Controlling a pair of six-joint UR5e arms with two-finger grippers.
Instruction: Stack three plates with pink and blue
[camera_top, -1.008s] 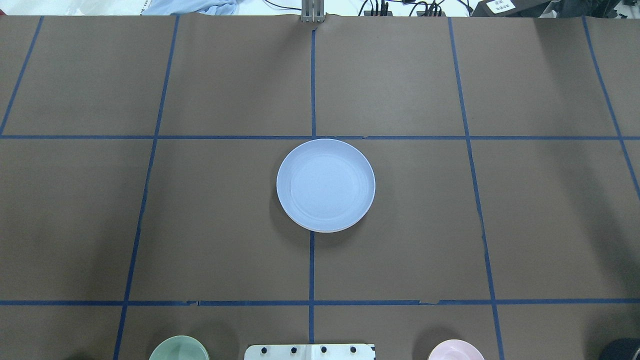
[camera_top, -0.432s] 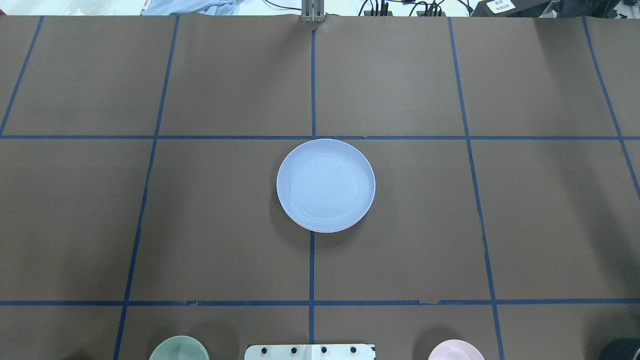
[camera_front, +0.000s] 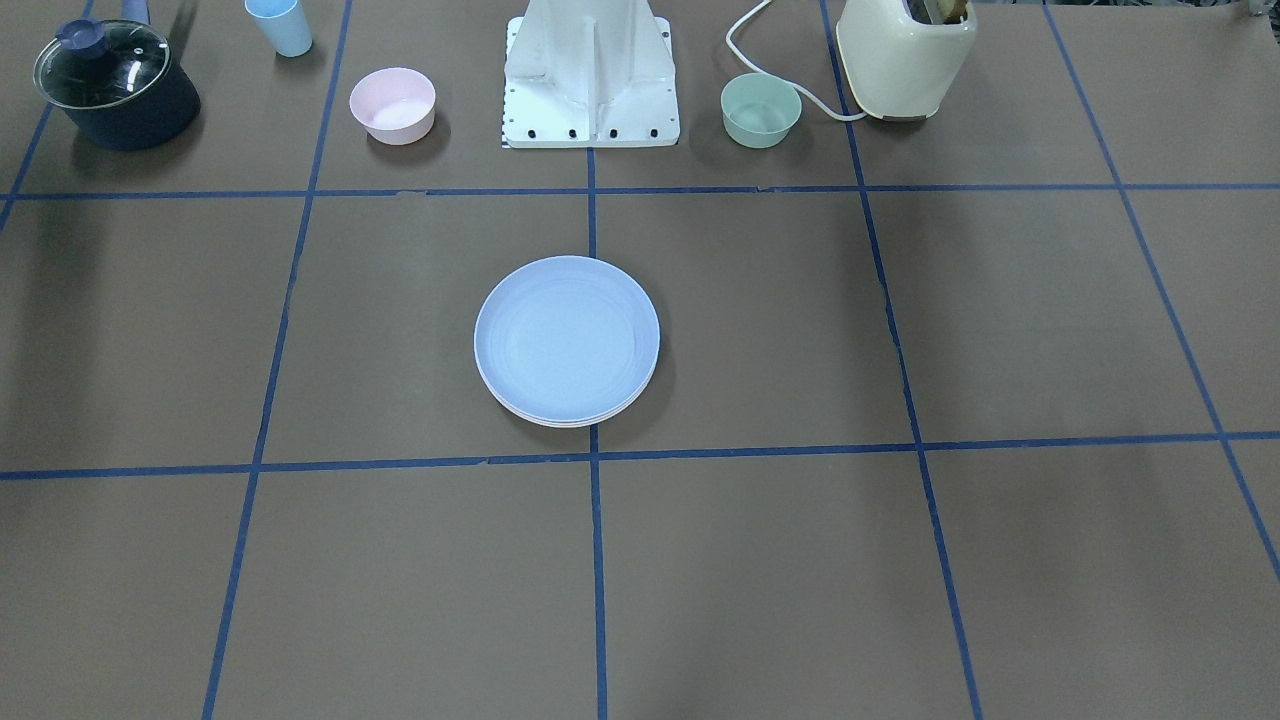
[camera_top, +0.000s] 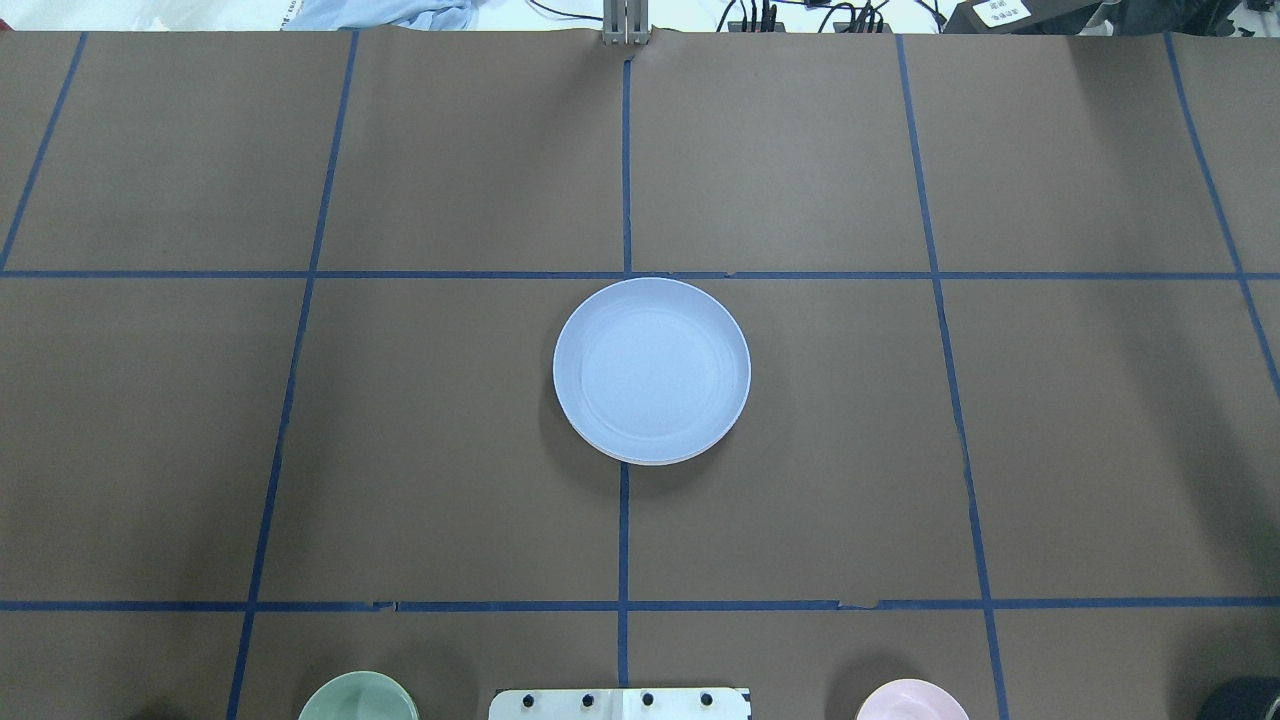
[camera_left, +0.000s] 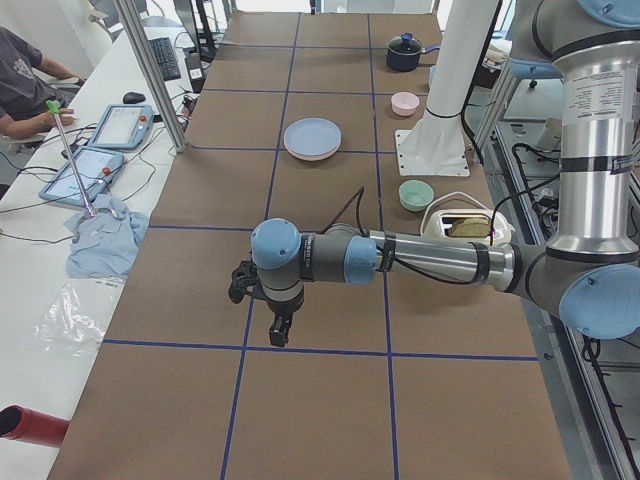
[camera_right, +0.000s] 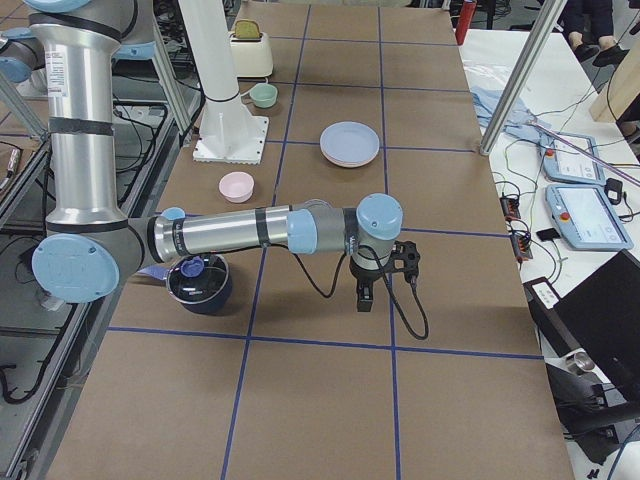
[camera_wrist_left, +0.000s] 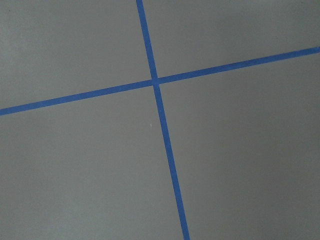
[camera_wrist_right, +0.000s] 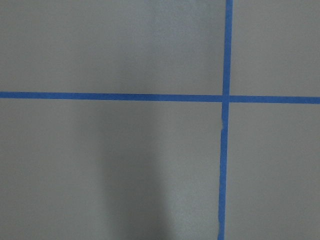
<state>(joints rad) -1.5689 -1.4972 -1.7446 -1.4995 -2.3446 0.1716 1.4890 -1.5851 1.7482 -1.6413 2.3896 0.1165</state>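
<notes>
Stack: blue plate (camera_front: 566, 338) lies flat at the centre of the surface (camera_front: 900, 560), just on the robot's side of a tape (camera_front: 597, 560) crossing. In the front view, thin pale rims (camera_front: 560, 421) show under its near edge. You are looking at a pile, not a single plate.

Step in hand (judgement): stacking looks done, with blue on top. Both arms are raised over bare surface at opposite ends, well apart from the stack.

Grippers: left gripper (camera_left: 274, 322) and right gripper (camera_right: 364, 297) show only in the side views. You cannot tell from those whether either is open or closed. Nothing is seen held in either one.

Next move (judgement): no further pick seems needed. Check that the rims sit even, since the lower rims peek out on one side only, which suggests a slight offset. If you correct it, nudge gently at the edge; these light plates may slide on the paper.

Hard to make out:
- The lower plates are covered. Only a sliver of rim shows, faintly pink in places, so neither their order nor their count can be read.
- Both wrist views show only tape lines, with no fingers or plates.
- Pink bowl (camera_front: 392, 104) and green bowl (camera_front: 761, 109) stand near the robot base, cut off in the overhead view.
</notes>
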